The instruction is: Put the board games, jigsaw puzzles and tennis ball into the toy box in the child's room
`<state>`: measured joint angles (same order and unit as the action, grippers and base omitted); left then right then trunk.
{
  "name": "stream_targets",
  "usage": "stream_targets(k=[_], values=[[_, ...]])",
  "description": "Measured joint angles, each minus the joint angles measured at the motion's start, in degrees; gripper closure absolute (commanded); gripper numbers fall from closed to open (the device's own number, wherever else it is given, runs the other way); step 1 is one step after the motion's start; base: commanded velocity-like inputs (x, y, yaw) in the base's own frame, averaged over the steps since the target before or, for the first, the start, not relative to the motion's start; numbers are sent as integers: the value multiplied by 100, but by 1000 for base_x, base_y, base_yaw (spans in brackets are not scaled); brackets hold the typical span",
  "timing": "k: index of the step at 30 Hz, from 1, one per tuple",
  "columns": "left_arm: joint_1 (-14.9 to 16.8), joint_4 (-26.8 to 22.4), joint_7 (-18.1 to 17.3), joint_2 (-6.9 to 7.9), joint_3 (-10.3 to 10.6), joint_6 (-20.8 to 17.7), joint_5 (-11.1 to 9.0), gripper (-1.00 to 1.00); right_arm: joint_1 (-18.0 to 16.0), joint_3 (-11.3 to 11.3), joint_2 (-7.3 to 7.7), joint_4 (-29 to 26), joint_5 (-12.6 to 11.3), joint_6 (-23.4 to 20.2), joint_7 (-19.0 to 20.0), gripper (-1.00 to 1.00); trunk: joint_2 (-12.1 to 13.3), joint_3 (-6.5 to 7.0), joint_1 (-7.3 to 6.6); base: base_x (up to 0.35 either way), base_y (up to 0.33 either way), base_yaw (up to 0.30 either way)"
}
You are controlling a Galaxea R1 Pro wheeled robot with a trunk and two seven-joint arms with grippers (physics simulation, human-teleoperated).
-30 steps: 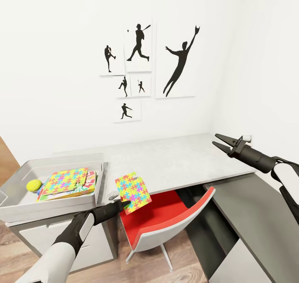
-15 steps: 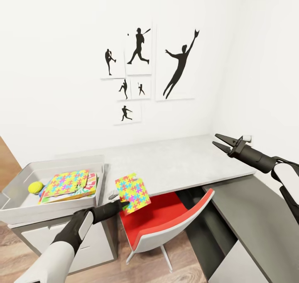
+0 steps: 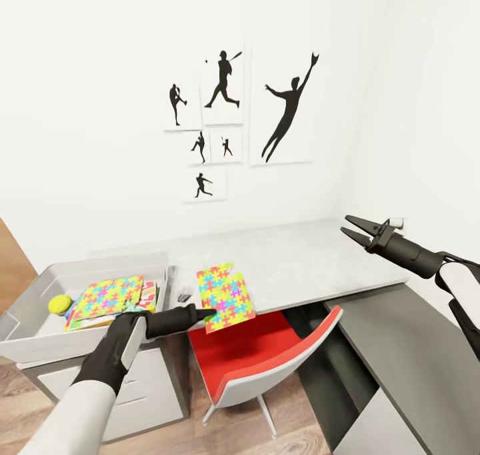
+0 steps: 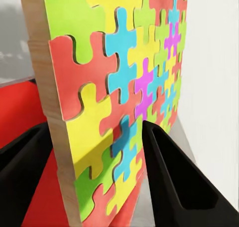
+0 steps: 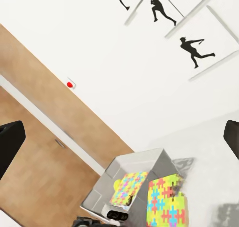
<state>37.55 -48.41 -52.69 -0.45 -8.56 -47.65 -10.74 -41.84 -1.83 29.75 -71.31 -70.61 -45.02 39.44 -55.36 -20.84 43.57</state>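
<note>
The left gripper point(image 3: 208, 313) clamps the thin multicoloured jigsaw-patterned slab point(image 3: 225, 297) just beside the shallow light-grey toy box point(image 3: 40, 338), above the long light-grey desk point(image 3: 300, 261). It should clear the rim before release. The right gripper point(image 3: 352, 229) hangs open.

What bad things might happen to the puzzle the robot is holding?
1. The left gripper pinches the jigsaw puzzle only at its lower corner, so it might twist or slip out.
2. The puzzle hangs beside the toy box, over the table edge and the red chair. If let go now, it would probably miss the box.
3. Swinging across, it might bump the box's rim, since it is held about level with it.
</note>
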Motion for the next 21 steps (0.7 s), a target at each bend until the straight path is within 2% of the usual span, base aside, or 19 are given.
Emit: stream_targets(k=[4,8,9,11,14,15,19,21], values=[[-11,-189,-46,76,1,-260,-8,100,4,3,4,0,1,0,1,-100,159,71,-87,0,0,0],[-14,-430,-154,120,8,-704,-34,100,13,5,8,4,1,10,1,-100,320,144,-175,0,0,0],[-8,-664,-386,244,5,-1061,-69,100,35,73,10,3,-1,6,3,-100,359,162,-198,0,0,0],[-7,-774,-565,381,7,-1144,-43,100,47,120,14,2,2,2,7,-100,440,198,-241,0,0,0],[-7,-839,-806,519,12,-1190,-33,100,56,147,20,1,-1,-1,10,-100,561,251,-307,0,0,0],[-6,-863,-986,594,35,-1213,-41,100,65,157,23,1,-5,-3,13,-100,601,269,-329,0,0,0],[5,-893,-1469,812,169,-1209,-21,100,78,169,27,-11,-4,-31,13,-100,761,341,-417,0,0,0],[20,-899,-1758,975,286,-1204,-14,100,81,170,28,-41,-1,-102,7,-100,842,377,-461,0,0,0]])
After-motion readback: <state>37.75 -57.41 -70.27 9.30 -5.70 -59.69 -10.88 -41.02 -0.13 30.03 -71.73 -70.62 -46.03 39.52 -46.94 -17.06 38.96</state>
